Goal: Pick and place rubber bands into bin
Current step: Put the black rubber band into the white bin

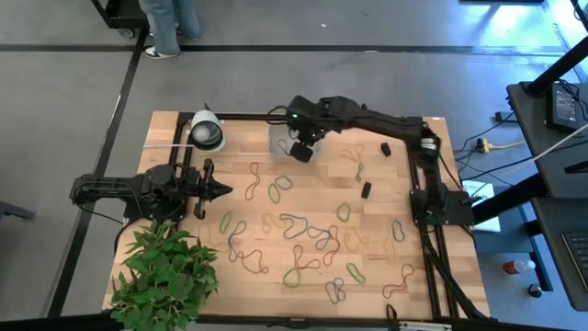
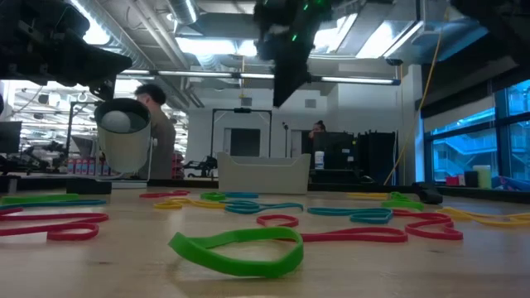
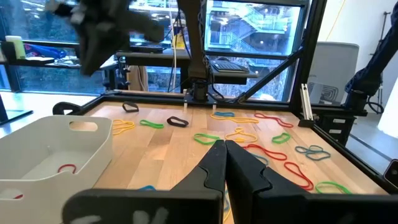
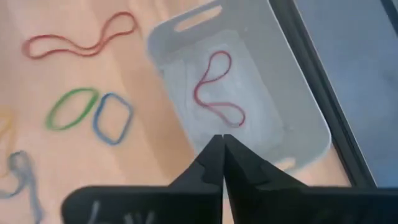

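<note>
Over on the left side of the table (image 1: 386, 225), the left end effector (image 1: 223, 191) waits well above the wood, its two dark fingers (image 3: 217, 163) pressed tip to tip with nothing between them. A leafy green plant (image 1: 165, 276) sits at the near-left corner beside that arm, and a round white-and-black lamp (image 1: 207, 131) stands at the far-left corner.

Moving toward the middle, the bin (image 1: 280, 140) rests near the far edge of the table. From the right wrist view one red rubber band (image 4: 217, 90) lies curled on its pale floor, clear of the walls. The right end effector (image 4: 222, 152) hangs directly above the bin, clenched, fingertips together and empty; in the low view it shows well above the bin's rim.

The rest of the rubber bands (image 1: 303, 230) are scattered loose across the middle and right of the table in green, red, orange, blue and yellow, some overlapping. A fat green one (image 2: 236, 248) lies nearest the low camera.

Beyond the table's far edge, a person's legs (image 1: 170, 28) stand on the grey floor.
</note>
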